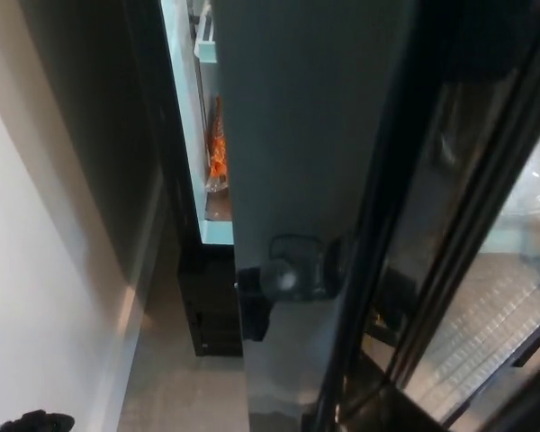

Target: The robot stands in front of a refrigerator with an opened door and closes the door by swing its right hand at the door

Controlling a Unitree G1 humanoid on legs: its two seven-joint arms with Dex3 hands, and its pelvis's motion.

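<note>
No readable text, no labels, no brand marks, no numbers on the refrigerator door (315,135)

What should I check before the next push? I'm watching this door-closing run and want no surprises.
1. Refrigerator door shut: not ok; the lit interior shows past its edge.
2. Right hand lined up on the door: ok; it lies low against the door's face.
3. Firm contact with the door: cannot tell.
4. Orange packet tucked inside the shelf, out of the closing path: cannot tell.
5. Left hand away from the door: ok; it is at the bottom-left corner.
</note>
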